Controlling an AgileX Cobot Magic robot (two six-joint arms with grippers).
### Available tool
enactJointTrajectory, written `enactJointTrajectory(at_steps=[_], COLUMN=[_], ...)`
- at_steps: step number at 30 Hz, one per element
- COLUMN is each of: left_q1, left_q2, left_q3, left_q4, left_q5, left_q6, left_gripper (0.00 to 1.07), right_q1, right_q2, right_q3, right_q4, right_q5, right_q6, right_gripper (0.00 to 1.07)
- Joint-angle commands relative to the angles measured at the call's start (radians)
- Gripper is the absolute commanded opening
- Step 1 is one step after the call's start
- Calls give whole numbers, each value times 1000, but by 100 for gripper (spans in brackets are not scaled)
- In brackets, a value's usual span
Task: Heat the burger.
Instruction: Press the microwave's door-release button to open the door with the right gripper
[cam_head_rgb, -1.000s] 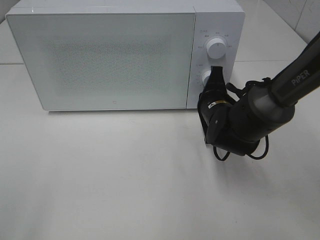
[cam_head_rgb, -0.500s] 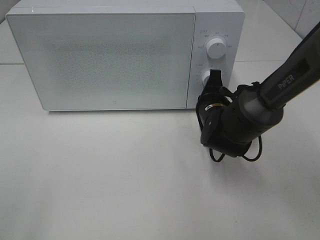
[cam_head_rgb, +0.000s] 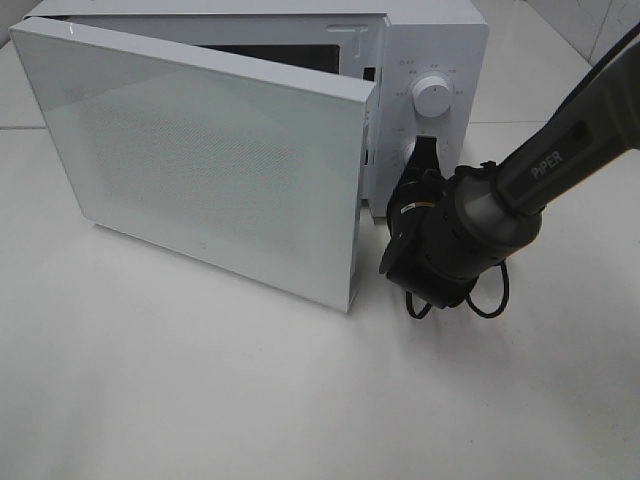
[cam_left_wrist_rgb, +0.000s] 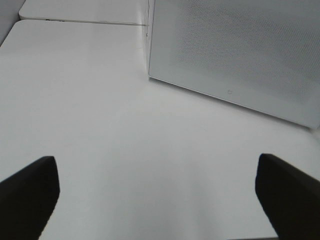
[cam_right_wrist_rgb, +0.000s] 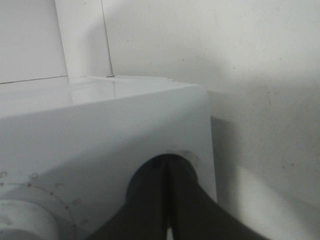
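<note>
The white box-shaped microwave oven (cam_head_rgb: 430, 40) stands on the white tabletop (cam_head_rgb: 250, 390) with its wide frosted door (cam_head_rgb: 200, 160) swung partly open. The black right gripper (cam_head_rgb: 426, 150) has its fingers pressed together against the control panel, below the round white upper dial (cam_head_rgb: 434, 97). The left gripper (cam_left_wrist_rgb: 159, 180) hovers over the tabletop with its fingers (cam_left_wrist_rgb: 30, 187) spread wide and empty, and the burger's place cannot be told, perhaps hidden in the dark cavity behind the door.
</note>
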Motion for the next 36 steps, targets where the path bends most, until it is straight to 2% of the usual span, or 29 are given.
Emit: enactJointTrajectory(at_steps=[1,17,31,36], left_q1=[3,3,3,3], left_q2=[-16,-16,-16,-16], left_q3=[1,1,1,1], left_q4=[0,0,0,0], left_q5=[-5,-5,-5,-5], left_q6=[0,0,0,0], left_gripper=[100,100,100,100], right_q1=[-61,-58,-47,-47], right_q2=[-8,-23,-75,-117], right_q3=[-106,-99,11,58], right_q4=[-165,-165,-163,-171], right_q5=[-218,-155,-92,29], right_q6=[-27,-47,-41,-82], right_gripper=[0,0,0,0])
